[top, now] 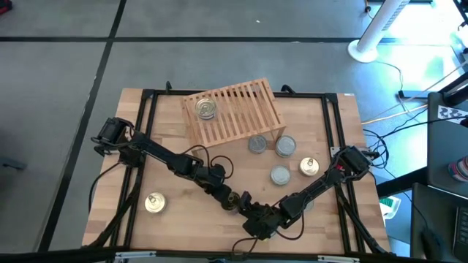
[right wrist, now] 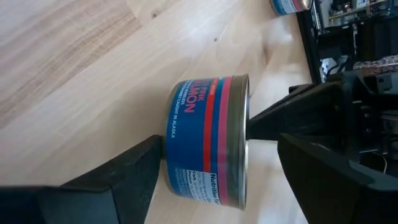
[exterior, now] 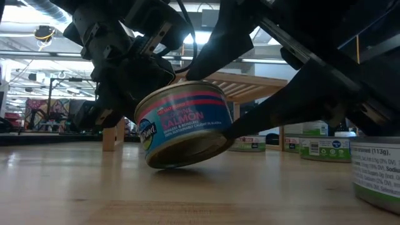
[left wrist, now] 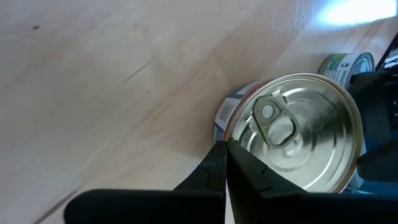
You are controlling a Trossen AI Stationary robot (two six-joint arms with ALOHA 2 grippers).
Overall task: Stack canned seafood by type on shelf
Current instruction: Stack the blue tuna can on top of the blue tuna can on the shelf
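At the high view's bottom centre, both grippers meet on the tilted salmon tin [exterior: 185, 124]. The left gripper [left wrist: 225, 163] pinches its rim, apparently handing over; the right gripper [right wrist: 217, 165] brackets it, fingers spread.

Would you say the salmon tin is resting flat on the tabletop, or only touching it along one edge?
Touching along one edge. In the low view the salmon tin is tilted: its lower left rim meets the tabletop, while its right side is raised, with a shadowed gap beneath.
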